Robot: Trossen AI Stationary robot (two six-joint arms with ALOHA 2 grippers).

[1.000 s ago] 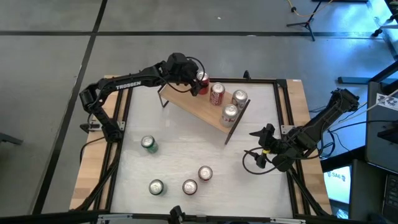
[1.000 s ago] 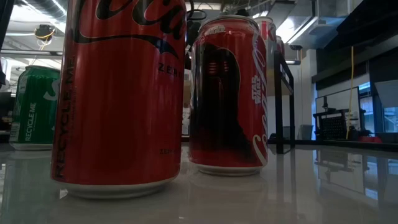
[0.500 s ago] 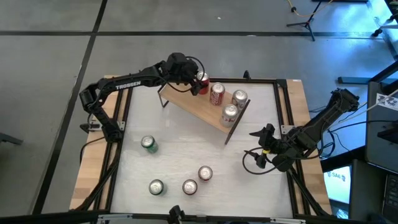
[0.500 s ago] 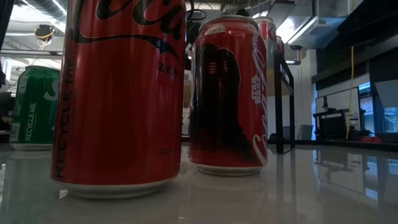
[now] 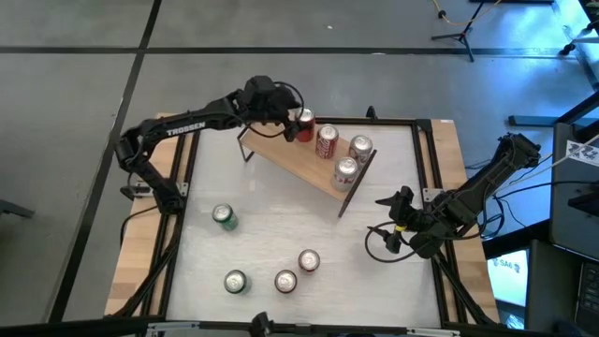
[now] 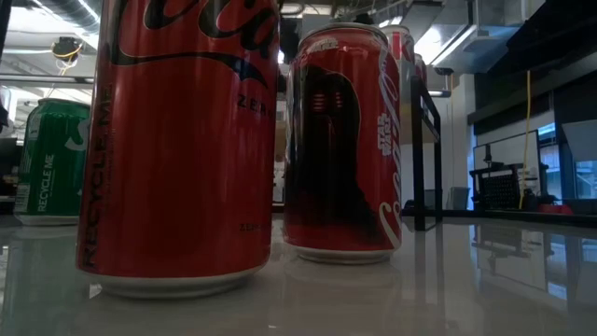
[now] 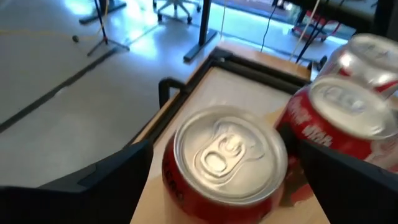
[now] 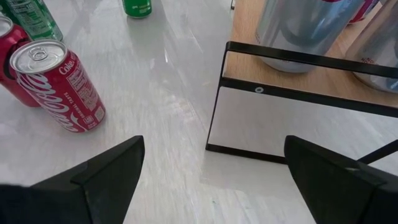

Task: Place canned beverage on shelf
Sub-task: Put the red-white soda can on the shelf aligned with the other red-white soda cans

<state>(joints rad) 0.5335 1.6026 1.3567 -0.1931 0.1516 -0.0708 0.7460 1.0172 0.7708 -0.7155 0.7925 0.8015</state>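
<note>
The shelf (image 5: 298, 161), a light-wood board on thin black legs, stands slantwise at the table's far middle. Several cans stand upright on it. The farthest-left one is a red can (image 5: 304, 119) with a silver top (image 7: 225, 154). My left gripper (image 7: 217, 143) is open at this can, one finger (image 7: 99, 183) on each side of it. I see no touch. My right gripper (image 5: 386, 202) waits open off the shelf's right end, above the table, with nothing between its fingers (image 8: 214, 168).
Next to the red can on the shelf stand another red can (image 5: 326, 140) and two silver cans (image 5: 360, 148). On the table stand a green can (image 5: 223, 216), a second green can (image 5: 235, 281) and two red cans (image 5: 308, 260). The black frame (image 5: 426, 122) rims the table.
My left arm has drawn back a little toward the table's far left, away from the red can. The can stays upright on the shelf. My right arm has kept still.
</note>
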